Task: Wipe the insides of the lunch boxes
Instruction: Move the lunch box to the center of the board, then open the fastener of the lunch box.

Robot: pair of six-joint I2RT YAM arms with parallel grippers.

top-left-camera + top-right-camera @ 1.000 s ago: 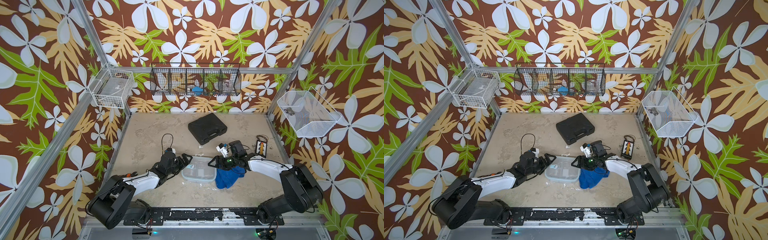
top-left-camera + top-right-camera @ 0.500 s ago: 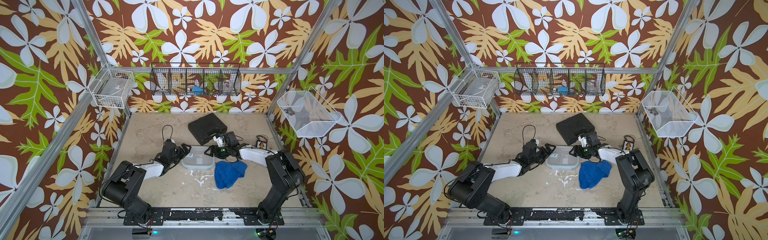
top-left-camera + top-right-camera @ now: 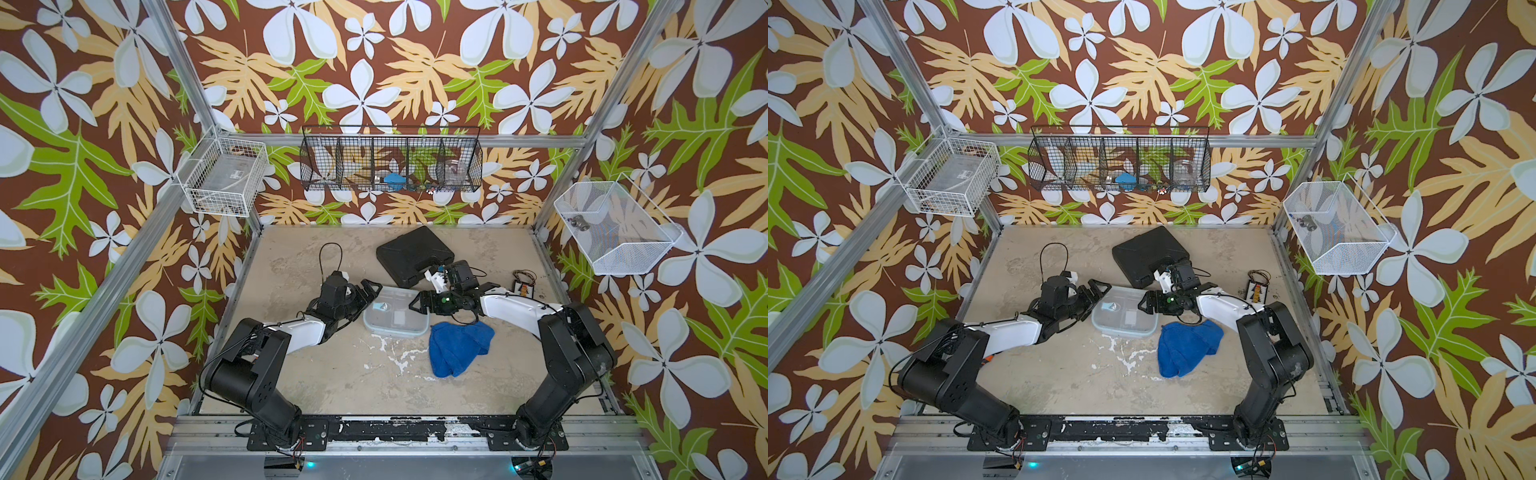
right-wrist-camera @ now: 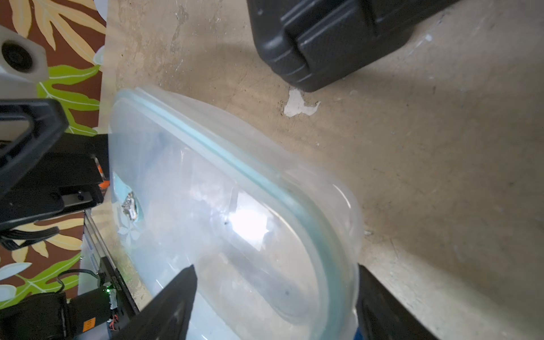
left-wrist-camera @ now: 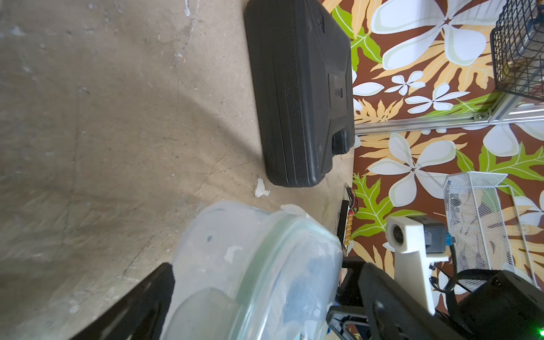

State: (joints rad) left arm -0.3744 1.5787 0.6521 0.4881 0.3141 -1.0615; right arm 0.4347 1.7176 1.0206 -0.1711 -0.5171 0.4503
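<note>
Lunch box point(image 3: 397, 318) is sitting mid-table point(image 3: 311, 374) with its lid point(image 4: 235, 191) on, right between the two arms and just in front of the black case point(image 3: 409, 253). Both top views give you the layout, including the blue cloth point(image 3: 457, 349) lying loose on the table just beside the box's near right corner, in neither gripper. The wrist views don't really show that cloth. Up close, though, you get the pale teal rim point(image 4: 223, 153) running round the lid and a crumpled silvery scrap point(image 4: 129, 206) on the teal tab point(image 4: 119, 182).

Left gripper point(image 3: 368, 299) is spread wide at the box's left end. Right gripper point(image 4: 276, 268) is wide too, with the box's other end between its fingers point(image 4: 170, 303). Can't tell whether any pad actually presses on the plastic.
</note>
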